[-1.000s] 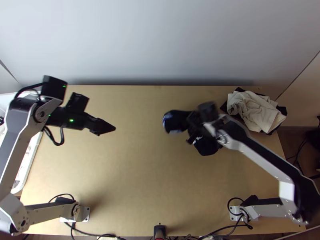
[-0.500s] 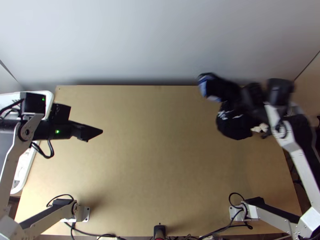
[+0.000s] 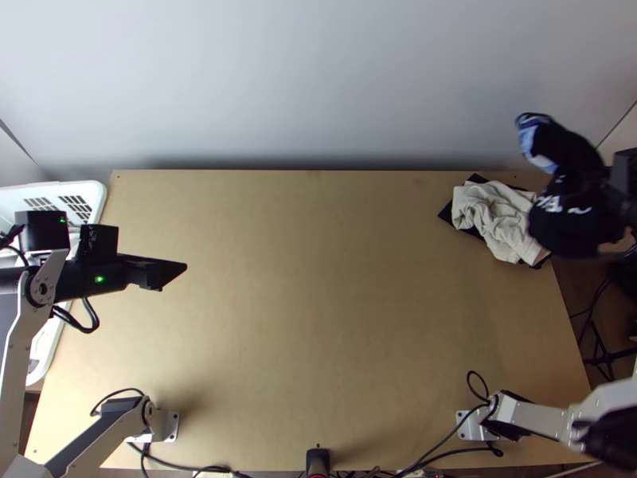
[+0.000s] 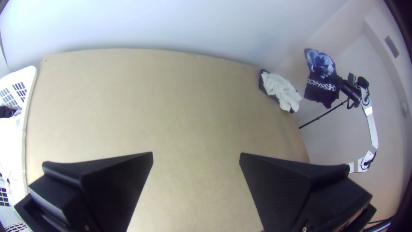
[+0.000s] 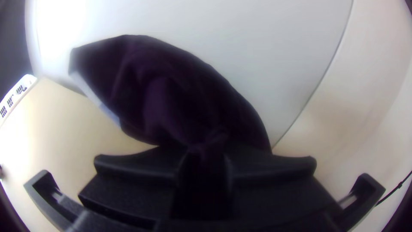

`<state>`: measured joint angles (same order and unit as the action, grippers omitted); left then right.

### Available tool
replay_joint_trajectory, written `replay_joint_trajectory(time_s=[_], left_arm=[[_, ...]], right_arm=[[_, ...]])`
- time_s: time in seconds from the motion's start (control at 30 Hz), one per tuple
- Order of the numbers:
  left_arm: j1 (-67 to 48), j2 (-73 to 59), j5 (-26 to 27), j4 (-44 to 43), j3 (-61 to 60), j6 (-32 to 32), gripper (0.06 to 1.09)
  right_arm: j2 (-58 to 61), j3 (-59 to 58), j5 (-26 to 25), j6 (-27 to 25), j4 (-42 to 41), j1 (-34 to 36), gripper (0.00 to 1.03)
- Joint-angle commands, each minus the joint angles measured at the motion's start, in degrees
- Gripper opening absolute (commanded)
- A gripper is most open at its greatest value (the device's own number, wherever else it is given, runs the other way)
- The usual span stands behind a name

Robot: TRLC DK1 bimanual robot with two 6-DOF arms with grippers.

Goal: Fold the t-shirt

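My left gripper (image 3: 169, 273) hangs over the table's left part in the top view. In its own wrist view the left gripper (image 4: 196, 157) has its two fingers wide apart, nothing between them. At the far right of the top view, the right gripper (image 3: 613, 191) holds the dark t-shirt (image 3: 569, 219) up beyond the table's right edge. The bunched shirt has white lettering and a blue-and-white print (image 4: 321, 64). In the right wrist view the right gripper (image 5: 206, 150) is shut on the dark cloth (image 5: 171, 94), which spreads out past the fingers.
A cream cloth (image 3: 498, 215) lies crumpled on a black cloth (image 3: 478, 178) at the table's far right corner. A white basket (image 3: 97, 195) stands by the left edge. Bare wooden table (image 3: 318, 319) lies between. A pale wall (image 3: 318, 80) rises behind.
The right gripper has carried the dark shirt from the table's right half, away and rightward past the edge, uncovering the cream cloth. My left gripper has drawn back left and slightly nearer.
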<state>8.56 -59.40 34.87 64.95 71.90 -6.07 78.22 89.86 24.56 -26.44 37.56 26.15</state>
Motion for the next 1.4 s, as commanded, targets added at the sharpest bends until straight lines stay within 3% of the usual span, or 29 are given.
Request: replay_joint_trajectory(time_s=[0.0, 0.37, 0.57, 0.87, 0.9, 0.93, 1.03, 1.07, 1.37], left_arm=[[3.04, 2.79, -0.33, -0.44, -3.17, 0.26, 1.04], [7.97, 8.68, -0.68, 0.00, -5.28, 1.14, 1.04], [8.41, 9.56, -0.60, -0.26, -5.19, 3.60, 1.04], [8.32, 9.65, -0.60, -1.67, -7.30, 3.69, 1.04], [8.23, 9.56, -0.60, -1.67, -7.56, 3.78, 1.04], [7.97, 9.47, -0.60, -1.58, -7.74, 3.78, 1.04], [7.09, 9.65, -0.60, -0.70, -8.35, 4.04, 1.04], [7.09, 10.00, -0.60, -0.44, -8.53, 4.04, 1.04], [7.53, 18.26, -3.76, -8.17, -14.51, 0.70, 1.04]], right_arm=[[12.31, 5.94, 3.04, -5.82, -3.64, 7.42, 0.03], [34.90, 10.59, 1.55, -4.41, -7.94, -1.28, 0.03], [36.04, 4.97, 0.23, -0.63, -8.47, -6.38, 0.03], [32.53, -7.51, -0.83, -0.19, -10.84, -7.87, 0.03], [32.88, -8.13, -1.00, -0.37, -10.84, -7.78, 0.12], [32.88, -8.74, -1.09, -0.37, -10.84, -7.52, 0.27], [31.30, -9.88, -1.09, -0.19, -9.88, -6.90, 0.87], [30.24, -10.50, -1.09, -0.19, -9.79, -6.82, 0.97], [15.04, -12.08, -1.00, 3.67, -9.26, -7.61, 0.99]])
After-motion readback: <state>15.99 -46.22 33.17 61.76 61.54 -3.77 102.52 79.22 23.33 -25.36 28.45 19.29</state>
